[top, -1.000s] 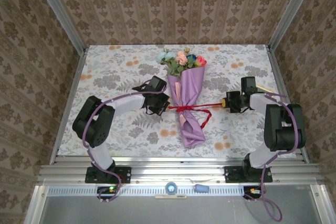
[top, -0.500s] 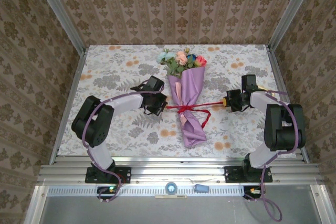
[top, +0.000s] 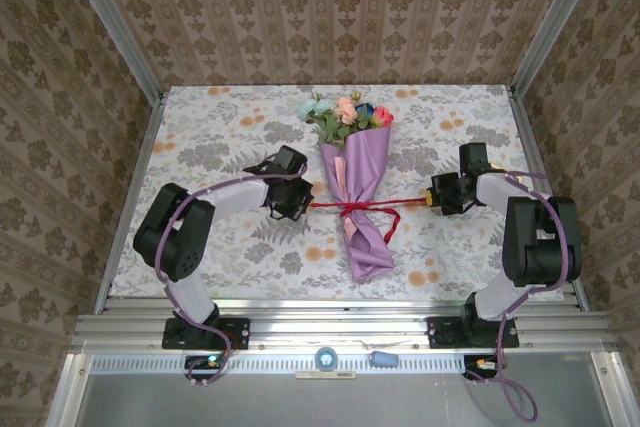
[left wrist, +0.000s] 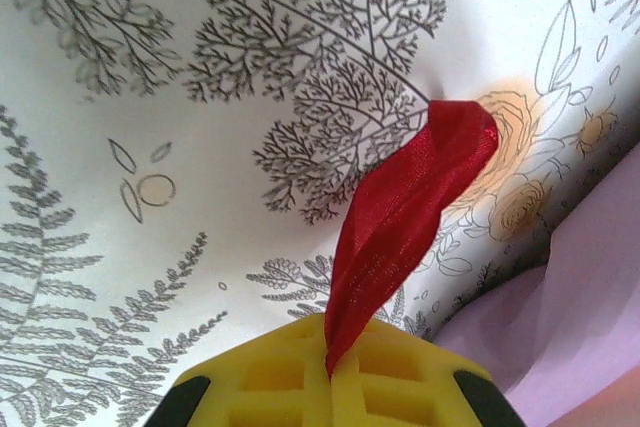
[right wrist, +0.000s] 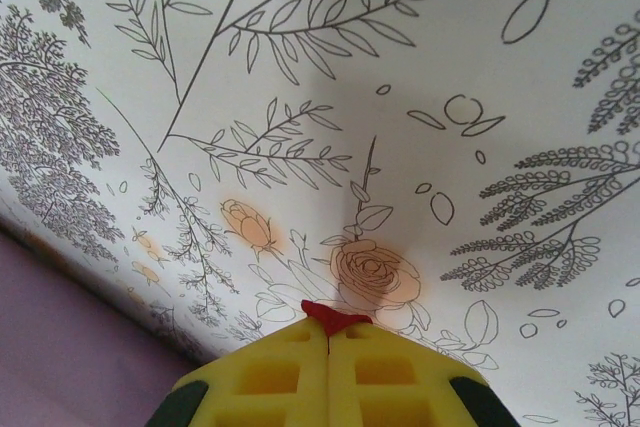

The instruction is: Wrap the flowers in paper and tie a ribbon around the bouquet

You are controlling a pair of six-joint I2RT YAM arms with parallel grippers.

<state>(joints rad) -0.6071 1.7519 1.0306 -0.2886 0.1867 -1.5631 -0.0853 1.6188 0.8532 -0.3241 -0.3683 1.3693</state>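
- Your bouquet lies mid-table, heads at 12 o'clock, tail at 6, blocking the centre lane.
- The ribbon stretches straight across it from 9 to 3 o'clock, barring that line.
- You have bare tablecloth at 10 and 2 o'clock.

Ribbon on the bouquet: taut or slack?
Taut. The ribbon runs straight from the bouquet out to left gripper and right gripper, both shut on its ends.

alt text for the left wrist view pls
The left arm's yellow fingers are shut on the red ribbon, which runs up and to the right from between them. Behind it lies a white tablecloth printed with grey ferns and orange roses, with lilac paper at the lower right corner.
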